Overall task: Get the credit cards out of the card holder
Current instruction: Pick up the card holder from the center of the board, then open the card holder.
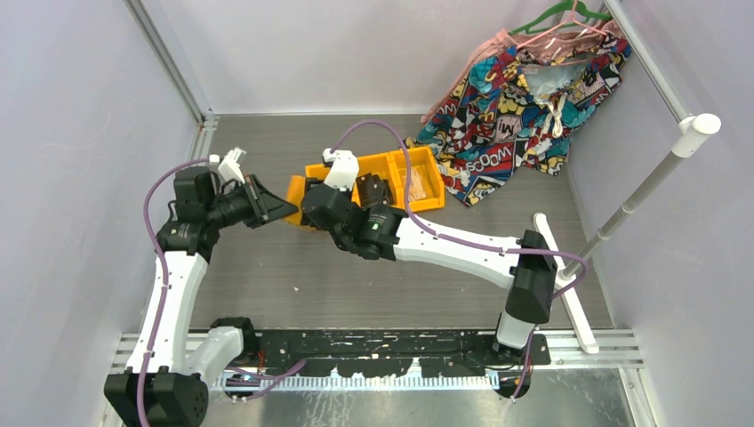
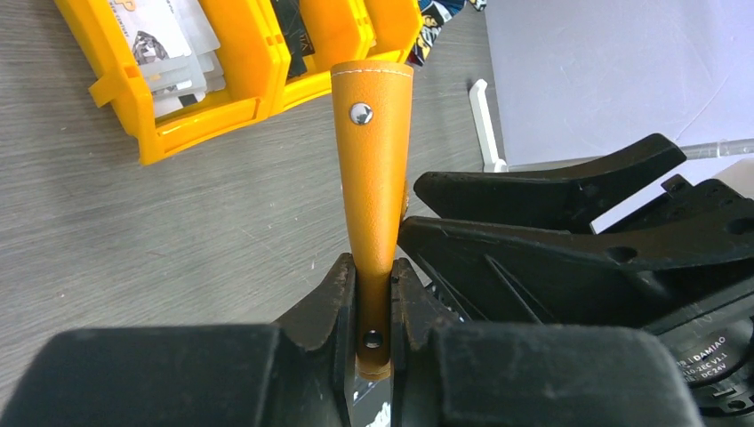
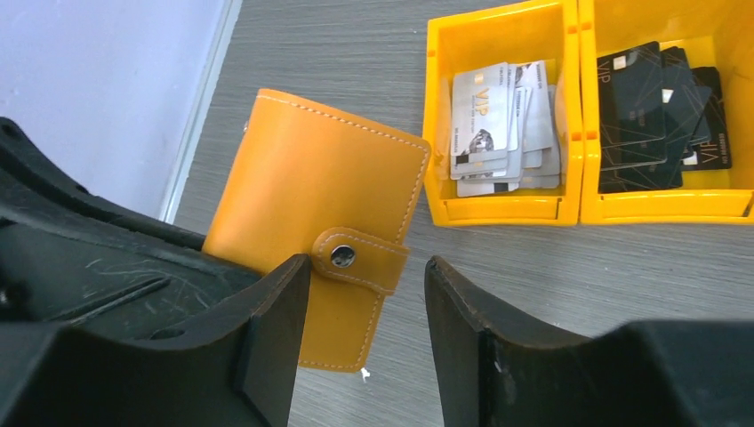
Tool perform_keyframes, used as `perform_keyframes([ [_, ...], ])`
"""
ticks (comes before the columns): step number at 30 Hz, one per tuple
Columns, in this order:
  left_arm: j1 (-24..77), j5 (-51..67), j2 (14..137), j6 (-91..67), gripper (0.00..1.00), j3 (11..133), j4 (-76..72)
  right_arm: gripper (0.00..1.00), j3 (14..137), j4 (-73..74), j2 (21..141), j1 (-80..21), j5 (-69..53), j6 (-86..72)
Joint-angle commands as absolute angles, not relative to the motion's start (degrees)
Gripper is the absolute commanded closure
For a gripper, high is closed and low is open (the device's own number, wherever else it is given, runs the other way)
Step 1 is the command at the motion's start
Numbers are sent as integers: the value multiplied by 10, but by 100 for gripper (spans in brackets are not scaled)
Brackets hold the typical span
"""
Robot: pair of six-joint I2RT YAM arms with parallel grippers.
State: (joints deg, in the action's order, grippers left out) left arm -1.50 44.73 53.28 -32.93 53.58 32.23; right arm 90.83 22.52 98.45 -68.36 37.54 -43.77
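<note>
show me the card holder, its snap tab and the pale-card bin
card holder (image 3: 302, 187): right wrist view, orange front cover
snap tab (image 3: 372, 263): right wrist view, leather beside its metal stud
pale-card bin (image 3: 502, 210): right wrist view, front wall

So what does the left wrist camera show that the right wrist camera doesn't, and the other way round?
Left wrist only: the card holder seen edge-on as a thin strip, its lower end pinched in the shut left tool.
Right wrist only: the holder's broad orange face, with its snapped tab seen between the fingers of the open right tool.
Both: the closed holder, and the orange bin holding pale cards.
</note>
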Motion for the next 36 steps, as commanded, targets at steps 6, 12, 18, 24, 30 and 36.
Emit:
perform_keyframes([
  [6, -13, 503, 511, -356, 100, 572, 314, 46, 953, 235, 998, -683, 428, -447],
  [12, -13, 511, 508, -360, 100, 578, 317, 61, 970, 247, 1024, -680, 433, -442],
  [18, -13, 512, 505, -362, 100, 583, 319, 80, 969, 275, 1033, -680, 466, -445],
  [24, -13, 505, 505, -355, 100, 592, 328, 99, 950, 285, 1018, -680, 498, -446],
  [30, -13, 485, 502, -342, 100, 597, 333, 99, 923, 282, 990, -680, 510, -446],
  [36, -13, 459, 498, -329, 100, 605, 338, 99, 876, 268, 949, -680, 508, -453],
])
